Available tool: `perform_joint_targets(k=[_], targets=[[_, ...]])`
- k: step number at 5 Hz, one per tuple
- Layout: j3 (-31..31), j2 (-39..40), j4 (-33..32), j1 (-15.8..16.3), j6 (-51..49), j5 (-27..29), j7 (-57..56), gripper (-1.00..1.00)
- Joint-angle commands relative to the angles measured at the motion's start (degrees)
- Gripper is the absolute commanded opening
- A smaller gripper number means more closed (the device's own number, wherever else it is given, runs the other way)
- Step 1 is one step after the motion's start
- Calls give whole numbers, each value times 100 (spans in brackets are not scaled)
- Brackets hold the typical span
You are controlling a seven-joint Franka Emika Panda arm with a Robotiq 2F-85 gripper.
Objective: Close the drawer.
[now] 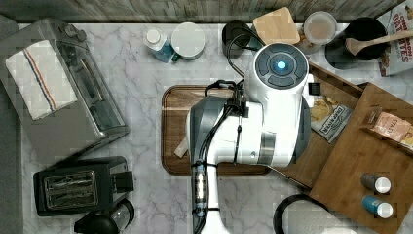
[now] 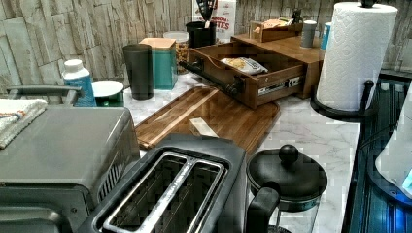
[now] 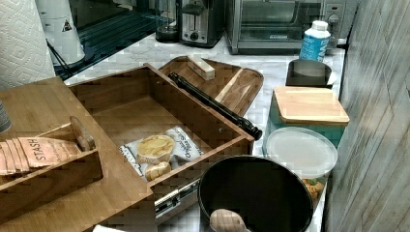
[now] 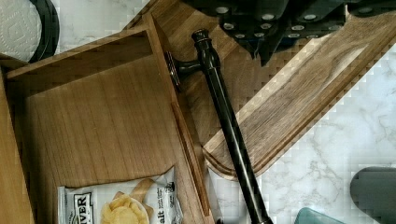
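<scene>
- Drawer (image 3: 145,121) stands pulled out of the cabinet (image 3: 43,145), over the tray (image 3: 232,84); the right view shows a snack bag (image 3: 162,150) inside.
- Arm (image 1: 253,126) hides most of it in the top view.
- Fingers (image 4: 266,46) are cut off in the wrist view, above the handle (image 4: 229,126); cannot tell wide or narrow.

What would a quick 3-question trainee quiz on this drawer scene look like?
1. True or false: the drawer is pulled out.
2. What lies inside it? A) a snack bag B) a spoon C) a cup
3. Fill in: the drawer's dark bar handle hangs over the wooden ____.

Key: 1 true. 2 A, the snack bag. 3 tray.
</scene>
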Motion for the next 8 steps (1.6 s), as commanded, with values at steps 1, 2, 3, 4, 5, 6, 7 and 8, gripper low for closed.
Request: perform_joint_targets(k=[1, 2, 3, 4, 5, 6, 7, 8], targets=[[-46, 0, 2, -34, 1, -24, 0, -100], [-61, 141, -292, -68, 528, -26, -593, -100], [-38, 351, -310, -46, 775, -57, -649, -100], [-19, 530, -239, -6, 1197, -112, -637, -100], [10, 785, 112, 75, 1275, -155, -295, -100], [11, 1383, 1080, 114, 765, -194, -221, -100], [16, 1683, 1556, 206, 727, -355, 13, -100], [10, 1671, 1377, 229, 1208, -451, 197, -100]])
